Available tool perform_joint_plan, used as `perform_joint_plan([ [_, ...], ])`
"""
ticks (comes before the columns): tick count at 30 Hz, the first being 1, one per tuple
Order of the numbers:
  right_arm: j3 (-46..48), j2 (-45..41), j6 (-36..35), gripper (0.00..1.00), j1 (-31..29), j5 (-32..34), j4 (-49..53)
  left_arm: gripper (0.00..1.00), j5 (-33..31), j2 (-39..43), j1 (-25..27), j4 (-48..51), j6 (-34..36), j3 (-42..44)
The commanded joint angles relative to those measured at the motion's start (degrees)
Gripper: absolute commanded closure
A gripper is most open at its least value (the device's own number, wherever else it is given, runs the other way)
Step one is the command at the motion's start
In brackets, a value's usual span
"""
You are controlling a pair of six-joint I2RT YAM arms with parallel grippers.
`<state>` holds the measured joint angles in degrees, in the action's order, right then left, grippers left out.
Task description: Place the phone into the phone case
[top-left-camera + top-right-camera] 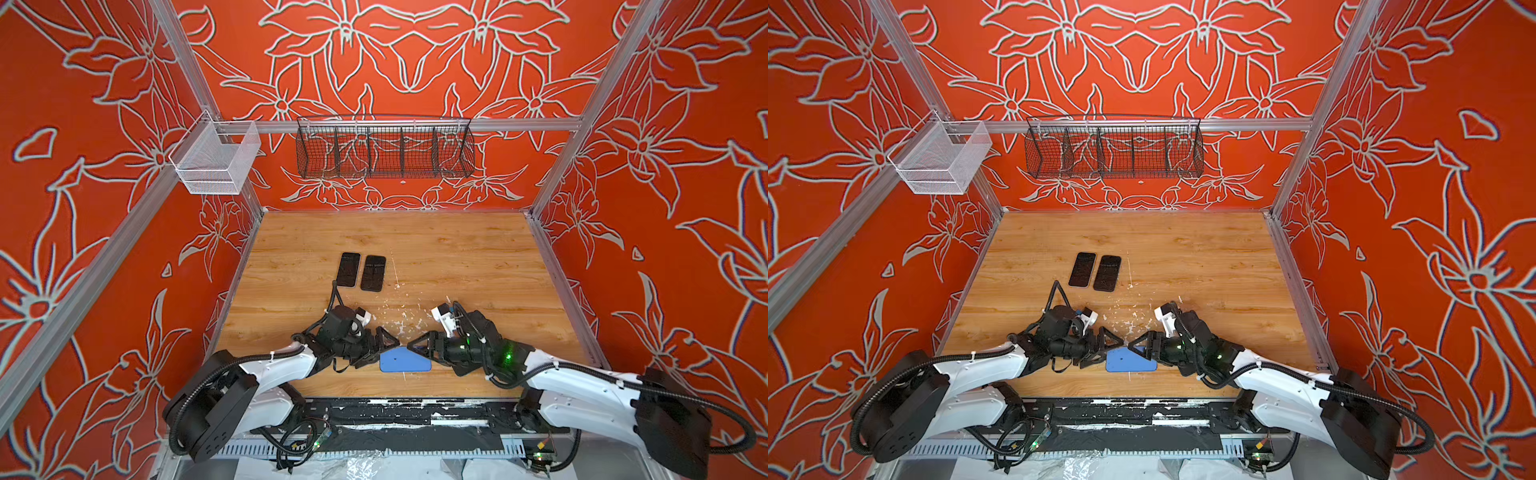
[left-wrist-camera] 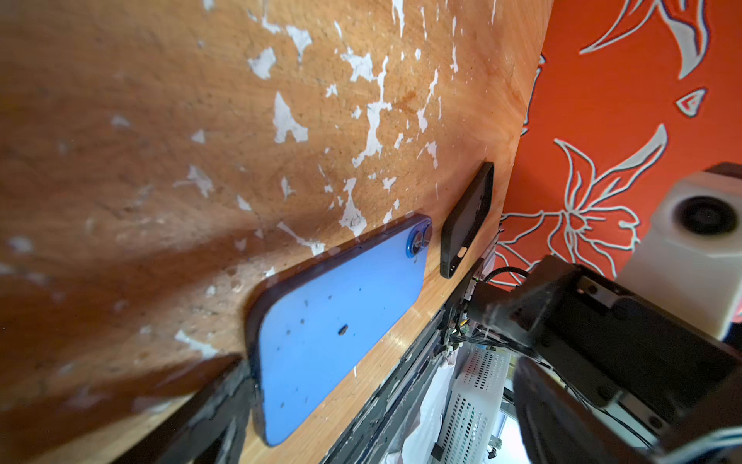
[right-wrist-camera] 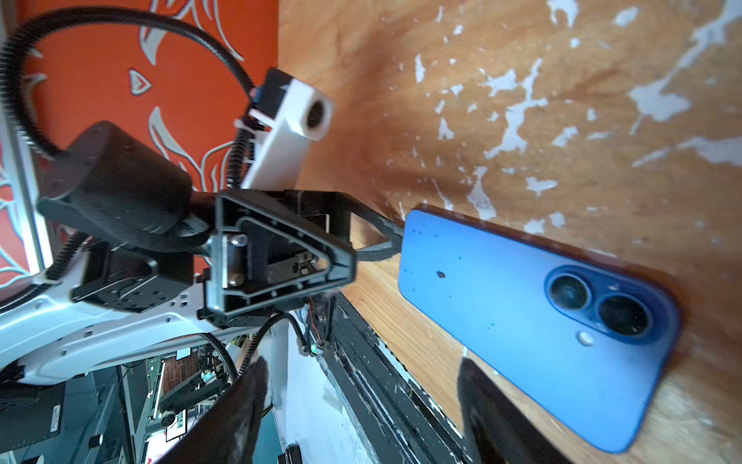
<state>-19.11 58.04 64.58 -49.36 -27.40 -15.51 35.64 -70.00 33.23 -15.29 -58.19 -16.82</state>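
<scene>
Phone [image 1: 405, 361] first: the blue one lies flat on the table [image 1: 457, 257], back up, with its twin camera lenses [image 3: 598, 305] plain in the right wrist view. It is not yet in any case.

Your left gripper [image 1: 388, 353] sits low at the phone's plain short end. Its jaws are spread wide and grasp nothing. In the right wrist view one of its fingertips [image 3: 389, 235] touches a corner of that end.

Your right gripper [image 1: 422, 354] is at the phone's camera end, facing the left one across it. Its jaws are parted too, and the right wrist view shows you nothing caught between them. One finger [image 3: 490, 401] overlaps the phone's long edge, but you cannot tell whether it touches.

Just past the phone's camera end, the left wrist view shows a black phone case [image 2: 467, 225] lying on the table, apart from the phone. The right arm hides it in both top views.

Well behind the phone, two black slabs [image 1: 348, 269] lie side by side, nearly touching. You cannot tell whether they are phones or cases.
</scene>
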Motion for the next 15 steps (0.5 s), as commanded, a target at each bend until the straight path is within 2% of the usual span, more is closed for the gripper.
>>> perform_joint_plan([
  [1,-1.3,-0.6,-1.9,0.26,-0.1,-1.4,2.1,0.0,-1.9,-1.9,0.3,2.0,-0.7,1.7],
  [5,-4.2,-4.5,-5.3,0.24,0.1,6.4,19.4,0.0,-2.7,-0.7,0.3,3.6,-0.9,1.9],
  [8,-5.8,-6.1,-6.3,0.21,0.1,9.3,29.6,0.0,-3.8,1.9,0.3,6.1,-0.4,2.1],
  [12,-3.5,-5.6,-5.5,0.19,0.0,8.3,30.5,0.0,-3.8,3.3,0.3,8.4,0.6,1.8],
  [15,-2.4,-3.2,-5.1,0.19,0.0,7.5,27.2,0.0,-3.4,2.7,0.1,8.3,0.9,2.0],
])
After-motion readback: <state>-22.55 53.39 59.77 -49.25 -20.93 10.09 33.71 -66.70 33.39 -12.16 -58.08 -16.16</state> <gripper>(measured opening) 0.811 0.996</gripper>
